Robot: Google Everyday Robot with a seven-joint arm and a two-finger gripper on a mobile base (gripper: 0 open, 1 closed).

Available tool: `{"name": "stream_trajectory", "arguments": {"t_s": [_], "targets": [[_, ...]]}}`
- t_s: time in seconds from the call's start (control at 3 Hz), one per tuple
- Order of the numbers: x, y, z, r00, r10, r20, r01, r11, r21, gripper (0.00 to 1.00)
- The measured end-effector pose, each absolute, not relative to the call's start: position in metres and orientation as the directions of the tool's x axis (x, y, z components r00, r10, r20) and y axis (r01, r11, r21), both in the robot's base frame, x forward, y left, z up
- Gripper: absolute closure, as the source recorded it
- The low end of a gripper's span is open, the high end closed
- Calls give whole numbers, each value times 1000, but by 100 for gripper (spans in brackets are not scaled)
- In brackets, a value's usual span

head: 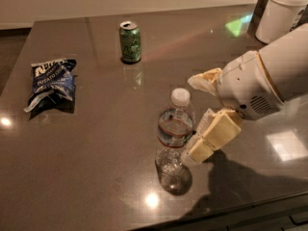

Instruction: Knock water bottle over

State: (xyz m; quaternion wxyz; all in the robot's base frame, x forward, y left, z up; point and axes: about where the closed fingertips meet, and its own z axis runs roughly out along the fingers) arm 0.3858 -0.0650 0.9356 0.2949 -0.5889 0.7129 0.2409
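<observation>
The water bottle [174, 129] is a small clear ribbed bottle with a white cap and a red-and-blue label band. It stands upright near the front of the dark table [96, 143]. My gripper [195, 117] is right beside the bottle on its right, with the arm reaching in from the right. Its fingers are spread open. The upper finger [204, 79] is level with the cap, just to its right. The lower finger [211, 137] is at label height, up against the bottle's right side.
A green soda can [130, 42] stands at the back centre. A blue chip bag [50, 81] lies at the left. A white cylindrical container [280, 13] stands at the back right. The table's front edge runs just below the bottle.
</observation>
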Motion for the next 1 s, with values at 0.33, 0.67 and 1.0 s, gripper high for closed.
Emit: {"name": "stream_trajectory", "arguments": {"t_s": [0.33, 0.67, 1.0], "targets": [[382, -55, 936, -115, -671, -733, -984, 176, -6, 0], [378, -45, 936, -102, -646, -756, -987, 162, -5, 0], [376, -38, 938, -86, -624, -776, -989, 147, -8, 18]]}}
